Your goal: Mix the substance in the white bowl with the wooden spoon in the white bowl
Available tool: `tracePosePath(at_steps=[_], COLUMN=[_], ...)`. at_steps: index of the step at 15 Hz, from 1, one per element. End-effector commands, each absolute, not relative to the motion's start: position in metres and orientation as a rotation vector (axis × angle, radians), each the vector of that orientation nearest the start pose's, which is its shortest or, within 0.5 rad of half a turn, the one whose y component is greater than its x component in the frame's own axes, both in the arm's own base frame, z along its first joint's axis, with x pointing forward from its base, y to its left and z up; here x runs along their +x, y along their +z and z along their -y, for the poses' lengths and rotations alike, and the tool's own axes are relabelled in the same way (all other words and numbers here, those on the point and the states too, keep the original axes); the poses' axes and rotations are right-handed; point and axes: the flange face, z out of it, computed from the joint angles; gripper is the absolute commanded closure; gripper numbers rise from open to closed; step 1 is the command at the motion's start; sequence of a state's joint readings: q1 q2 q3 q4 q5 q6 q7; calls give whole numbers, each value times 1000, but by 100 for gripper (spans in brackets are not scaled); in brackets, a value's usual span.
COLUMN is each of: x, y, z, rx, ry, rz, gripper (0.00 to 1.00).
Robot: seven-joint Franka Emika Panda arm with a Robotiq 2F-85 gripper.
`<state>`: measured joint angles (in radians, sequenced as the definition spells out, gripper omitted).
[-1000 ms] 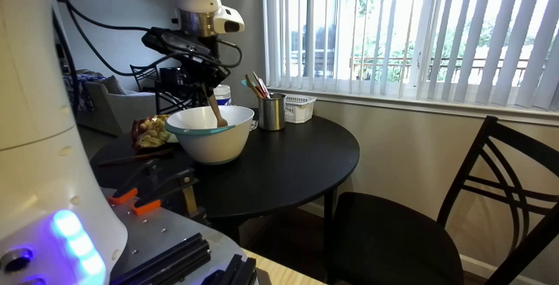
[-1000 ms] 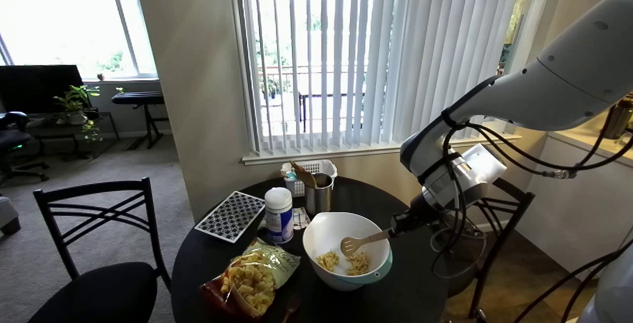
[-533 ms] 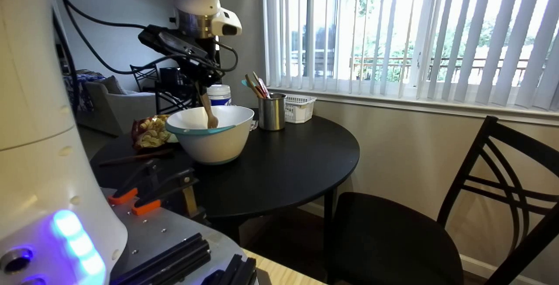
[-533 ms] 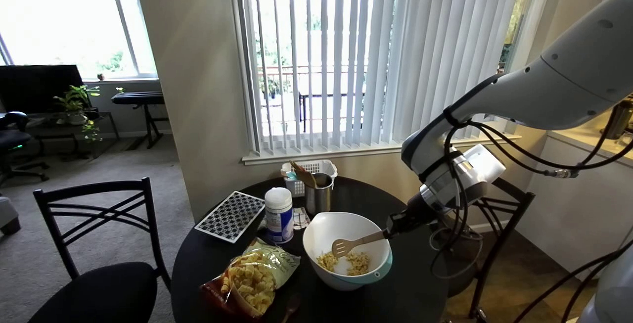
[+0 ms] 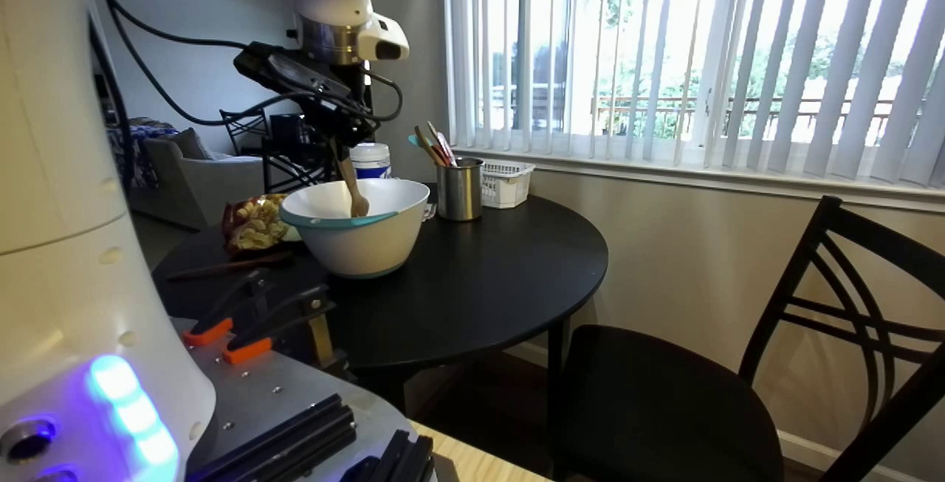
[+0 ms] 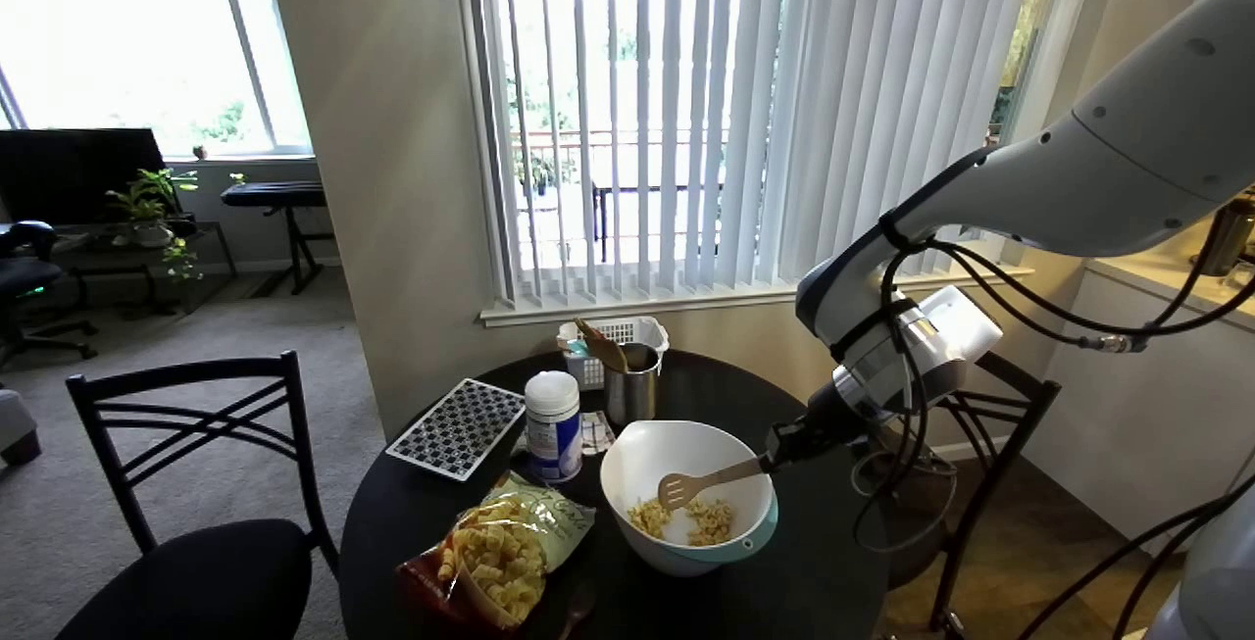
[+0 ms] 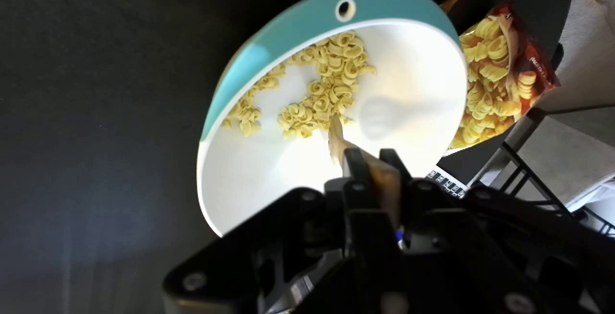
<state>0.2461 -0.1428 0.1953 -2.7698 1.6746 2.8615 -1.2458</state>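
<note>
White bowl point(image 5: 365, 246) (partly teal), spoon point(image 6: 721, 476) — tan

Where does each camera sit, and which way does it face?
Wrist view: behind the black two-fingered end effector, looking down into the large round white bowl; the end effector shows, gripping the tan wooden spoon.
In an exterior view: likely high beside the round black table, facing white vertical blinds; the white jointed arm and end effector enter from the right.
In an exterior view: beside the white robot base, facing the table and blinds; base, arm and end effector show.
Shared: both exterior views show bowl, spoon, table and blinds.
</note>
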Motion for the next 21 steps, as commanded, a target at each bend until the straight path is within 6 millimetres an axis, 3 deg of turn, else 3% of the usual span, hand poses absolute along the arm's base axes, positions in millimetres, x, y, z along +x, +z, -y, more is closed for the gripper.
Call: tracePosePath(at_steps=[1,4,8,13,21], x=[339,343,353,373,381], y=[241,232,200,211,215], z=[-109,-125,-133,-107,-98], rx=[-2712,-2863,-2987,-3033,-2975], ry=[-469,-443,-416,-584,-618], rz=[131,219,402,733,1297], gripper=[97,97,97,97,97])
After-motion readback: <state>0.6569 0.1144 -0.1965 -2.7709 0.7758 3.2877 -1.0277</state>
